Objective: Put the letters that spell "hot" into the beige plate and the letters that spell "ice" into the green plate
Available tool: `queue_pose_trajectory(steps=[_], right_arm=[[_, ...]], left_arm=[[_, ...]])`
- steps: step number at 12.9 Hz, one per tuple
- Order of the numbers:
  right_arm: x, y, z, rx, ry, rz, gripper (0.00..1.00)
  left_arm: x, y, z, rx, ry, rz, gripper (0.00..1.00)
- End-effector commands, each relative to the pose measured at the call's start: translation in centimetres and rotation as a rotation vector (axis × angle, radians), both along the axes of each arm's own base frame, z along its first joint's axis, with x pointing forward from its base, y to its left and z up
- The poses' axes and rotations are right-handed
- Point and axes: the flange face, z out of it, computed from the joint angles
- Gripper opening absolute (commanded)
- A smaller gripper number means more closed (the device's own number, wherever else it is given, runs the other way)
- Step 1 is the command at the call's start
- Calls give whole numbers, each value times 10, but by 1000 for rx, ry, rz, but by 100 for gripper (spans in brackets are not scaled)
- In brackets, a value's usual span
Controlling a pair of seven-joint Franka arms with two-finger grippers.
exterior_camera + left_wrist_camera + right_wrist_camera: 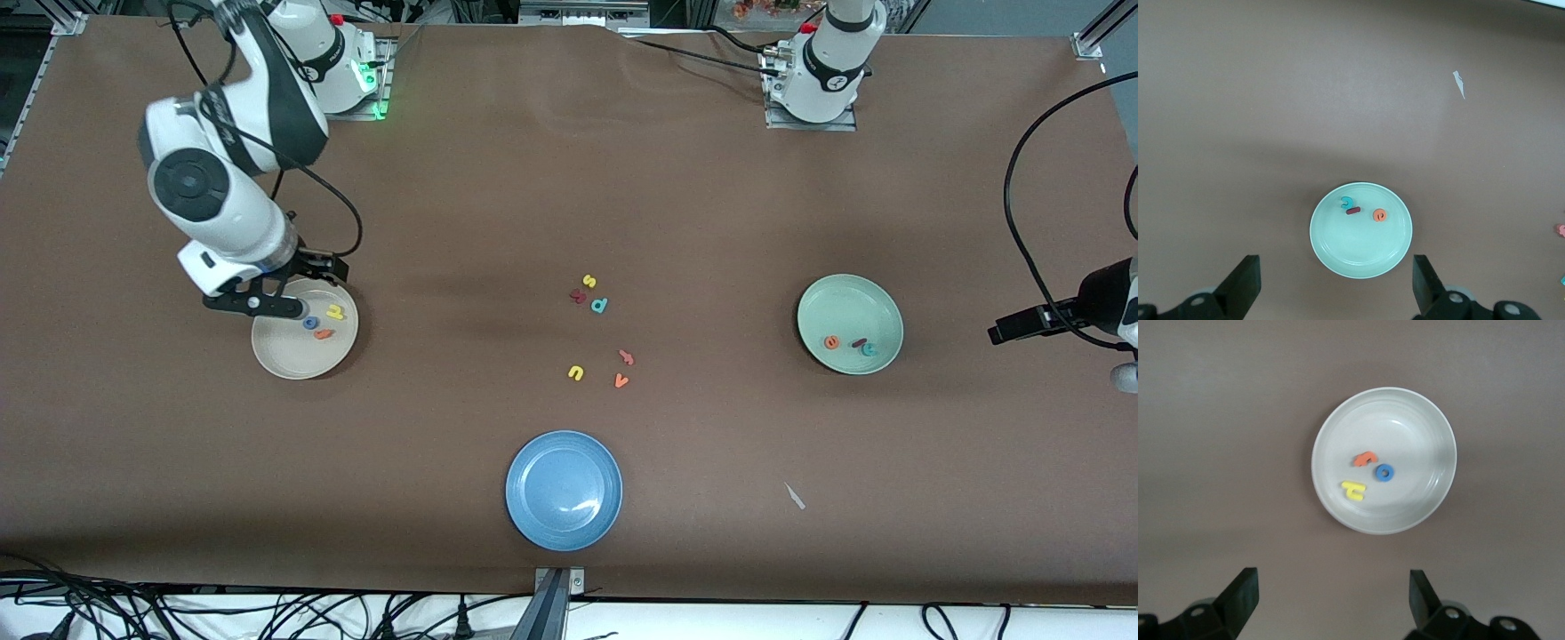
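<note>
The beige plate (289,356) (1421,430) lies toward the right arm's end of the table. In it are a yellow "h" (335,312) (1353,490), a blue "o" (310,323) (1384,473) and an orange "t" (324,334) (1365,459). My right gripper (267,305) (1333,597) hangs open and empty, high up just beside that plate. The green plate (845,302) (1358,250) holds an orange "e" (831,341) (1379,215), a maroon "i" (859,342) (1353,211) and a teal "c" (869,348) (1348,201). My left gripper (1335,283) waits open and empty, high beside it.
A blue plate (564,490) lies near the front camera. Loose letters sit mid-table: yellow "s" (589,281), dark red "k" (579,297), teal "p" (599,305), yellow "u" (576,372), an orange piece (627,357), orange "v" (621,380). A white scrap (794,496) (1460,83) lies nearby.
</note>
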Motion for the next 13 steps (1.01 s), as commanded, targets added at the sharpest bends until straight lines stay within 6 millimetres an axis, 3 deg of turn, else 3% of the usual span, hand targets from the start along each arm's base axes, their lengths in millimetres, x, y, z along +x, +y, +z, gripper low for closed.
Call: queue_pose_trajectory(steps=[1, 2, 6, 7, 10, 13], right_arm=[[8, -2, 63, 35, 38, 25, 100], [11, -20, 81, 53, 44, 7, 100], [18, -97, 116, 150, 33, -21, 100], [19, -104, 122, 152, 39, -19, 100], [23, -100, 136, 154, 13, -10, 100], [29, -96, 135, 158, 14, -5, 100]], left_arm=[[-1, 0, 2, 2, -10, -29, 100], [-1, -1, 2, 4, -10, -31, 100], [0, 3, -3, 4, -4, -45, 100], [0, 3, -3, 4, -5, -45, 100], [0, 2, -5, 1, 0, -47, 100], [1, 4, -10, 0, 6, -47, 100]])
